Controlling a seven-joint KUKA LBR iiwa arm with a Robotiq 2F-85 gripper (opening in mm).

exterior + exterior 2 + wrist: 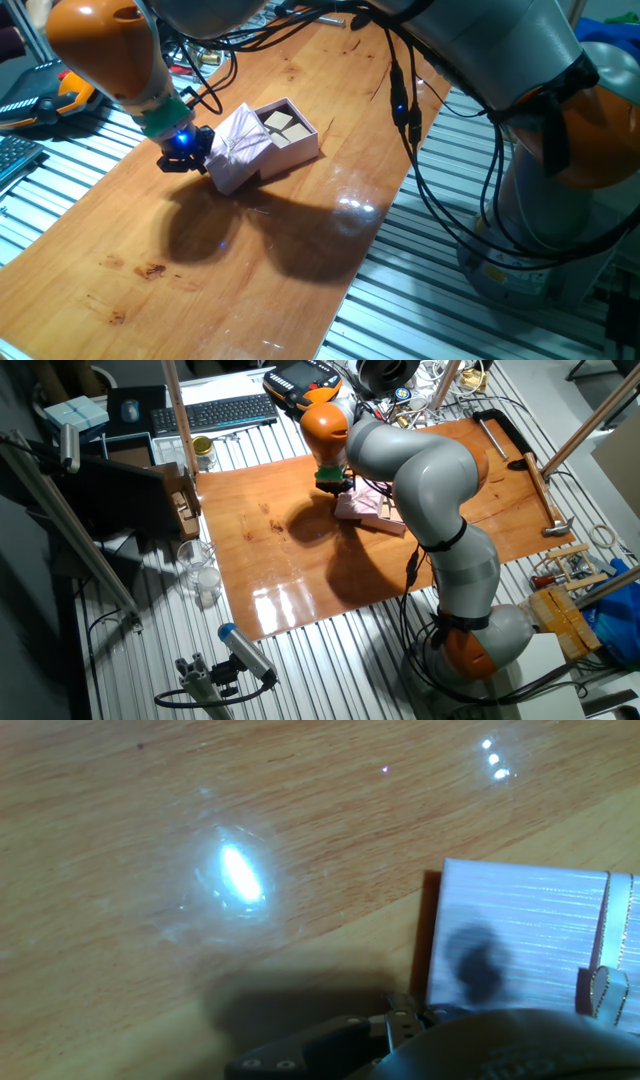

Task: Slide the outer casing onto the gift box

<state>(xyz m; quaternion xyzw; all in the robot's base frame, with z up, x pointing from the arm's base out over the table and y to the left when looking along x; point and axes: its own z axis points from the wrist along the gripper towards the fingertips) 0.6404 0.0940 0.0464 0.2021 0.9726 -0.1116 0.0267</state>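
Glossy varnished wood table (300,260); matt pink cardboard outer casing (238,148) with fine ribbed texture.

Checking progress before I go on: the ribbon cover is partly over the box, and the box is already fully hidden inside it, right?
Not quite. The ribbon cover is only partly over the box; one fixed view shows the tan blocks still exposed at its open end.
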